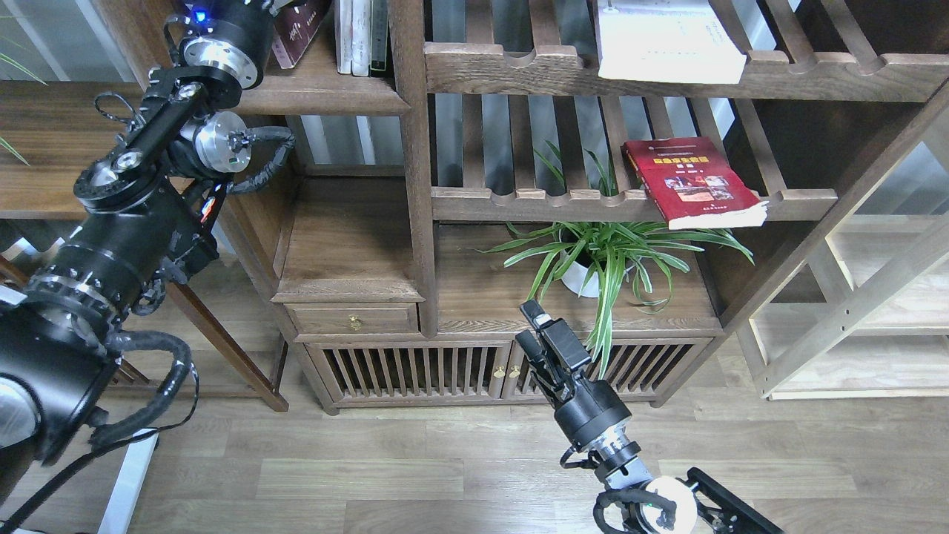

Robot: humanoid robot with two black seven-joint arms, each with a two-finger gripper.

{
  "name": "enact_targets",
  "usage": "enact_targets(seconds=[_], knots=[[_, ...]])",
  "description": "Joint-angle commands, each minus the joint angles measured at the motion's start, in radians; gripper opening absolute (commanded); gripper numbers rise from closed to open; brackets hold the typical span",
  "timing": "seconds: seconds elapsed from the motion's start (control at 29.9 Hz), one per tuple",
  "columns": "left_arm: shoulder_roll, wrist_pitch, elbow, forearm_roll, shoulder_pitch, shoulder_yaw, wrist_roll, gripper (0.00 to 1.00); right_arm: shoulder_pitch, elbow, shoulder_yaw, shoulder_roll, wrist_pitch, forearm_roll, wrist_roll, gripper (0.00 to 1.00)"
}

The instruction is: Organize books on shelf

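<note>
The maroon book (293,31) with white characters leans tilted over the solid dark-brown shelf (326,95) at the top left. My left gripper (261,6) is at the book's left, mostly cut off by the top edge, and appears shut on it. The red book (693,182) lies flat on the middle slatted rack at the right. The thick white book (667,41) lies flat on the upper slatted rack. My right gripper (532,330) hangs low in front of the cabinet, open and empty.
Thin white- and dark-spined books (360,35) stand on the shelf right of the maroon book, against the upright post (415,170). A potted spider plant (604,256) sits under the red book. A drawer board (348,245) lies below.
</note>
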Motion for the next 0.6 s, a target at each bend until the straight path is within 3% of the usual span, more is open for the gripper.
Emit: enact_targets(seconds=[0.0, 0.57], knots=[[0.001, 0.0, 0.004, 0.0, -0.002, 0.0, 0.009, 0.0, 0.001, 0.0, 0.0, 0.001, 0.0, 0.002, 0.0, 0.9], [0.016, 0.002, 0.039, 0.0, -0.015, 0.083, 0.009, 0.0, 0.002, 0.0, 0.032, 0.001, 0.0, 0.005, 0.003, 0.91]])
